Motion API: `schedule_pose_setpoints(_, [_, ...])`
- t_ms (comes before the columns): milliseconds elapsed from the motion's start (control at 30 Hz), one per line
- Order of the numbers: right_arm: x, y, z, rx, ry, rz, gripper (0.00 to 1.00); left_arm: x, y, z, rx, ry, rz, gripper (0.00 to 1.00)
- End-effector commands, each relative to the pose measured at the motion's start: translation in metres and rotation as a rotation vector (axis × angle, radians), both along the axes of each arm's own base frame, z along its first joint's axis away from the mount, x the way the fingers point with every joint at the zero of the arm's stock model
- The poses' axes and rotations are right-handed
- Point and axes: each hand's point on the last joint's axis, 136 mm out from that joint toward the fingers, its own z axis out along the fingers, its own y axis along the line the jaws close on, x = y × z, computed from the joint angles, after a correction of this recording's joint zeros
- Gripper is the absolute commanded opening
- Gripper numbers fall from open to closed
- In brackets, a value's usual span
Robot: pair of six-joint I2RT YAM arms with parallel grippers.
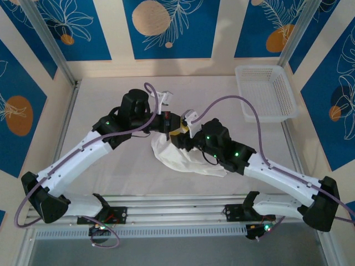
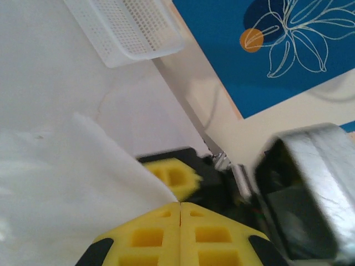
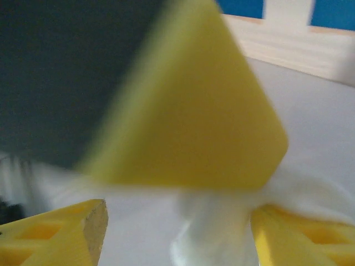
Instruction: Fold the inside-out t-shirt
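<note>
t-shirt (image 1: 186, 158): bunched in a heap mid-table (image 1: 100, 100), under both wrists | left gripper (image 2: 180, 204): your fingers are pressed together on a cloth edge, likely to lift it | right gripper (image 3: 177, 221): your fingers stand apart, cloth loose between them, ready for a second hold

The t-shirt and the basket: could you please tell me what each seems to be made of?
The t-shirt looks like soft white cloth, probably cotton, matte: it wrinkles and drapes limply. The basket looks like rigid white plastic, faintly glossy, likely moulded: its walls are a regular lattice of small holes.
</note>
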Motion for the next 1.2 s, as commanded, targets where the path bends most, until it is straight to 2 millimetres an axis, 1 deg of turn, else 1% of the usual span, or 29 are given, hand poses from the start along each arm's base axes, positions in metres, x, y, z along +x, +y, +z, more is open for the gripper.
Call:
schedule_pose_setpoints(0, [0.01, 0.0, 0.014, 0.014, -0.089, -0.021, 0.24, -0.009, -0.003, 0.034, -0.099, -0.045, -0.023, 0.0])
schedule_pose_setpoints(33, [0.008, -0.001, 0.009, 0.019, -0.061, -0.008, 0.09, -0.01, -0.003, 0.035, -0.101, -0.052, -0.025, 0.0])
schedule_pose_setpoints(67, [0.007, -0.005, 0.001, 0.034, -0.023, -0.014, 0.0, -0.012, -0.002, 0.035, -0.102, -0.066, -0.036, 0.0])
schedule_pose_setpoints(100, [0.005, -0.01, -0.01, 0.059, 0.025, -0.02, 0.0, -0.014, -0.002, 0.036, -0.103, -0.085, -0.052, 0.0])
schedule_pose_setpoints(167, [-0.003, -0.023, -0.025, 0.147, 0.114, 0.014, 0.0, -0.018, 0.0, 0.037, -0.098, -0.128, -0.073, 0.0])
schedule_pose_setpoints(200, [-0.011, -0.029, -0.034, 0.203, 0.151, 0.042, 0.0, -0.019, 0.002, 0.038, -0.091, -0.16, -0.078, 0.04])
schedule_pose_setpoints(233, [-0.018, -0.035, -0.039, 0.251, 0.172, 0.068, 0.0, -0.02, 0.005, 0.037, -0.079, -0.193, -0.075, 0.15])
schedule_pose_setpoints(267, [-0.026, -0.044, -0.047, 0.3, 0.188, 0.087, 0.0, -0.018, 0.012, 0.034, -0.049, -0.237, -0.055, 0.3])
schedule_pose_setpoints(300, [-0.032, -0.053, -0.054, 0.344, 0.207, 0.099, 0.0, -0.015, 0.02, 0.027, -0.004, -0.285, -0.025, 0.42])
schedule_pose_setpoints(333, [-0.038, -0.06, -0.057, 0.377, 0.228, 0.116, 0.0, -0.011, 0.028, 0.018, 0.044, -0.319, 0.007, 0.5])
schedule_pose_setpoints(367, [-0.047, -0.066, -0.057, 0.403, 0.24, 0.152, 0.0, -0.004, 0.037, 0.003, 0.112, -0.343, 0.047, 0.55])
schedule_pose_setpoints(400, [-0.056, -0.069, -0.053, 0.42, 0.237, 0.196, 0.0, 0.002, 0.045, -0.017, 0.187, -0.334, 0.064, 0.56])
schedule_pose_setpoints(433, [-0.064, -0.071, -0.049, 0.43, 0.229, 0.23, 0.0, 0.004, 0.048, -0.031, 0.231, -0.307, 0.051, 0.57])
schedule_pose_setpoints(467, [-0.068, -0.074, -0.045, 0.435, 0.22, 0.243, 0.0, 0.003, 0.047, -0.046, 0.258, -0.27, 0.016, 0.58])
schedule_pose_setpoints(500, [-0.072, -0.075, -0.042, 0.436, 0.21, 0.258, 0.0, 0.002, 0.043, -0.061, 0.277, -0.235, -0.018, 0.59])
schedule_pose_setpoints(533, [-0.075, -0.076, -0.039, 0.435, 0.201, 0.273, 0.0, -0.002, 0.038, -0.071, 0.273, -0.203, -0.057, 0.59])
schedule_pose_setpoints(567, [-0.077, -0.077, -0.037, 0.436, 0.196, 0.282, 0.0, -0.008, 0.029, -0.083, 0.253, -0.163, -0.115, 0.59])
schedule_pose_setpoints(600, [-0.077, -0.078, -0.035, 0.438, 0.195, 0.282, 0.0, -0.012, 0.021, -0.097, 0.24, -0.121, -0.163, 0.6])
schedule_pose_setpoints(633, [-0.076, -0.078, -0.035, 0.44, 0.195, 0.278, 0.0, -0.014, 0.015, -0.106, 0.228, -0.096, -0.194, 0.62])
schedule_pose_setpoints(700, [-0.074, -0.078, -0.032, 0.445, 0.19, 0.28, 0.0, -0.016, 0.007, -0.125, 0.209, -0.059, -0.235, 0.67])
schedule_pose_setpoints(767, [-0.074, -0.077, -0.029, 0.445, 0.193, 0.287, 0.0, -0.014, 0.002, -0.132, 0.189, -0.047, -0.236, 0.72])
schedule_pose_setpoints(900, [-0.075, -0.074, -0.025, 0.44, 0.201, 0.306, 0.0, -0.017, -0.017, -0.122, 0.08, -0.041, -0.315, 0.91])
schedule_pose_setpoints(933, [-0.074, -0.073, -0.024, 0.44, 0.198, 0.308, 0.0, -0.015, -0.019, -0.124, 0.087, -0.044, -0.313, 0.94])
schedule_pose_setpoints(967, [-0.074, -0.073, -0.023, 0.44, 0.197, 0.313, 0.0, -0.009, -0.018, -0.129, 0.108, -0.048, -0.294, 0.96])
schedule_pose_setpoints(1033, [-0.075, -0.071, -0.02, 0.445, 0.197, 0.327, 0.0, -0.003, -0.02, -0.138, 0.137, -0.035, -0.287, 0.96])
schedule_pose_setpoints(1067, [-0.076, -0.07, -0.018, 0.448, 0.197, 0.332, 0.0, -0.002, -0.023, -0.137, 0.129, -0.03, -0.294, 0.95])
schedule_pose_setpoints(1133, [-0.076, -0.069, -0.016, 0.454, 0.195, 0.342, 0.0, 0.004, -0.028, -0.138, 0.116, -0.017, -0.28, 0.88])
schedule_pose_setpoints(1167, [-0.076, -0.069, -0.014, 0.458, 0.191, 0.346, 0.0, 0.01, -0.029, -0.142, 0.133, -0.009, -0.255, 0.8])
